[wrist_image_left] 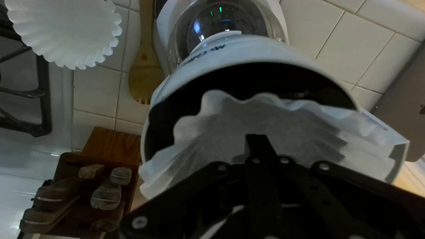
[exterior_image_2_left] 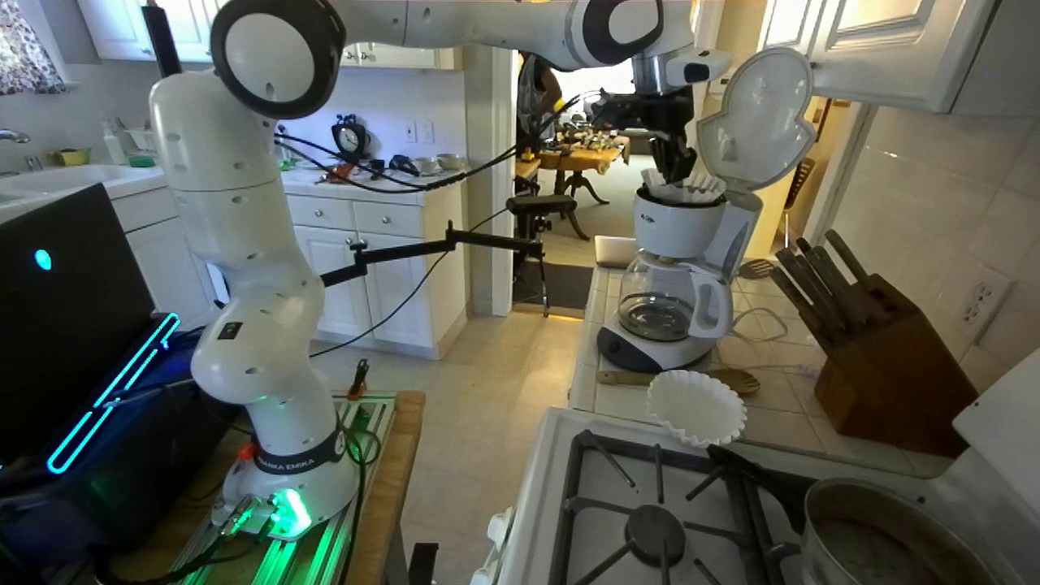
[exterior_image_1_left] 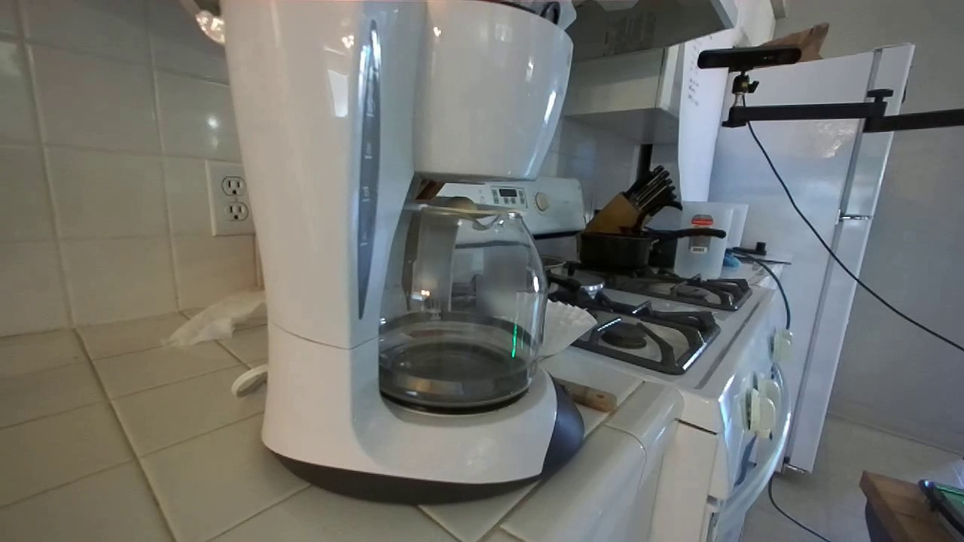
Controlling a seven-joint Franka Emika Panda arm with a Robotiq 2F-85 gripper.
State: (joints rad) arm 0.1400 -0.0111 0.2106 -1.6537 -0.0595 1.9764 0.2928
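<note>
Far room (exterior_image_2_left: 613, 219): washed out to white at the back; warm yellow light on the floor (exterior_image_2_left: 496, 374) near it.
Coffee maker (exterior_image_1_left: 324, 226): dim greyish white, hard glints on its gloss.
Carafe (exterior_image_1_left: 459, 369): thin green streak of reflected light.
Arm base (exterior_image_2_left: 284, 487): strong green glow, spilling onto the rails (exterior_image_2_left: 276, 561).
Filter (wrist_image_left: 265, 121): dull grey, faint shadow beside the hand (wrist_image_left: 256, 138), itself nearly black with little detail.
Knives (wrist_image_left: 106, 196): soft and dim in the wrist view.

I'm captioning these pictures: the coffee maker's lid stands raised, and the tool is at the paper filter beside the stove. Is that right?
Not quite. The tool is at the paper filter in the open top of the coffee maker, as the wrist view shows, not at the other filter beside the stove. The lid does stand raised.
</note>
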